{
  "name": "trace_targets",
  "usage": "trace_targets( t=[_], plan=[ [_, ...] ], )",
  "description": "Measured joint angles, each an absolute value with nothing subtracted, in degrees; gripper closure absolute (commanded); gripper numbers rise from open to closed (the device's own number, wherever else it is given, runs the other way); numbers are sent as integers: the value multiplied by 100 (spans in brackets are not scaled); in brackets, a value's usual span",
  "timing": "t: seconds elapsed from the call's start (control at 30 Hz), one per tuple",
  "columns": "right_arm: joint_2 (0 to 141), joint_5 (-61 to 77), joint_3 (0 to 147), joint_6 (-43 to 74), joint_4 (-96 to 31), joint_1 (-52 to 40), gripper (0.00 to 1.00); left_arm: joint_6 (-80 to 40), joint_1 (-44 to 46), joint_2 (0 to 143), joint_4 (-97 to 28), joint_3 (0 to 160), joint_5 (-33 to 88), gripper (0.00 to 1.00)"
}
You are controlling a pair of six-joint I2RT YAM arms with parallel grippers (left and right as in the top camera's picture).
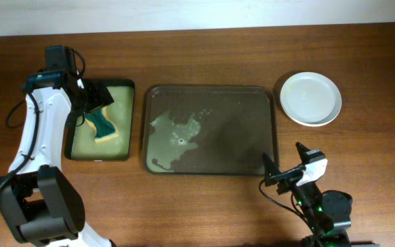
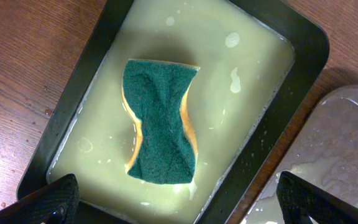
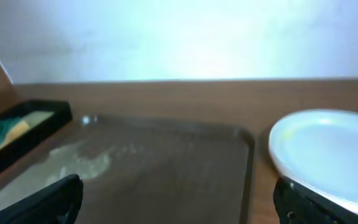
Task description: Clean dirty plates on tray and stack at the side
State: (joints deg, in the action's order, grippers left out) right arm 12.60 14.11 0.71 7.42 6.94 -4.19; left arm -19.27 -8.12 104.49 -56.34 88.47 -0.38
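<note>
The left gripper [image 2: 179,208] has its fingers [image 2: 51,200] spread wide with nothing between them. They hang above a yellow sponge [image 2: 160,121] with a green scouring top. They do not touch it. The sponge lies in pale yellowish liquid inside the small black tray [image 2: 303,56], which sits just left of the tray [image 1: 211,89] on the wooden table [image 1: 362,41].

The right gripper [image 3: 179,205] is also parted wide and holds nothing, its fingertips [image 3: 55,198] showing at the lower corners of the wrist view. Seen from overhead, it sits by the tray's near right corner, pointing across the table.

The tray is dark brown with rounded corners and a raised rim. Its floor is wet, with a pale foamy patch on the left half.

The plates [image 1: 310,98] rest on the table just beyond the tray's far right corner, apart from its rim. They are round, shallow and glossy white, with a faint bluish cast in the right wrist view. From above they look like a single disc, and how many are stacked cannot be told.
</note>
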Motion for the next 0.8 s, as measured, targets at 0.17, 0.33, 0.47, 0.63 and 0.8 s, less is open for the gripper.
trace_targets(
  t=[0.17,0.33,0.47,0.63,0.8],
  plan=[
    [290,827,71,751,-362,-419,2,-1925,-812,10449,-5625,8849,-40,1],
    [73,311,69,633,-414,-419,2,-1927,-812,10449,-5631,8847,-38,1],
    [73,187,69,-274,-429,-419,2,-1927,-812,10449,-5631,8847,-38,1],
    [73,180,69,-626,-429,-419,2,-1927,-812,10449,-5631,8847,-38,1],
    [73,167,69,-655,-429,-419,2,-1927,-812,10449,-5631,8847,-38,1]
  ],
)
